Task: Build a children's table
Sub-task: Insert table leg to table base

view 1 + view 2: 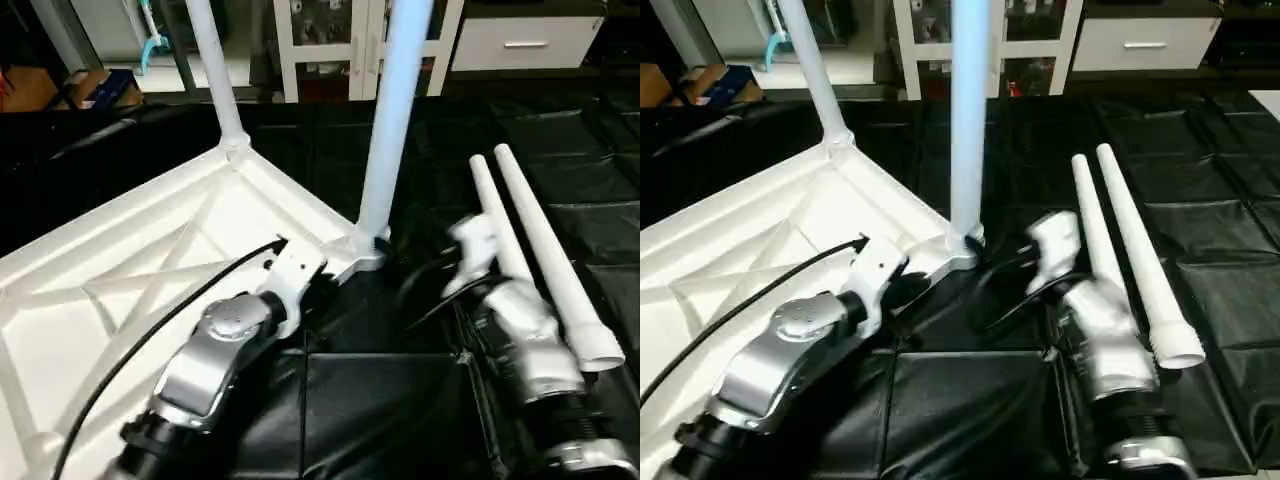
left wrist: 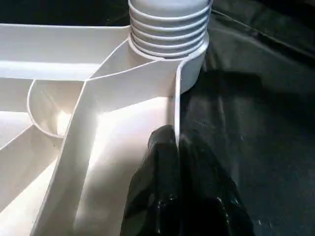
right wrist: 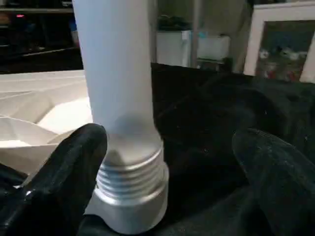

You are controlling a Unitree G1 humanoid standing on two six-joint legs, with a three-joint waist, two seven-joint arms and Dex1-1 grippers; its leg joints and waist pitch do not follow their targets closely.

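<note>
we are putting in the second leg (image 1: 392,120) at the tabletop (image 1: 120,290) corner at 3 o'clock, our left gripper (image 2: 174,162) pinching the rim, our right gripper (image 3: 167,167) wide open around the leg, so next we close and twist.

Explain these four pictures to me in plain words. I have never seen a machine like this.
This is a humanoid robot putting together a white plastic children's table. The two wide pictures come from cameras on its head, looking down over its silver forearms. The other two come from cameras on its wrists.

The tabletop lies upside down on a black sheet, ribs facing up. Two legs already stand in corner sockets: the near leg and the far leg. Two spare legs lie side by side on the sheet to the robot's right.

The left claw is pinched shut on the tabletop's edge wall, close to the near leg's threaded base. The right claw is open, its black fingers on either side of that leg's base, where threads show above the socket.
</note>
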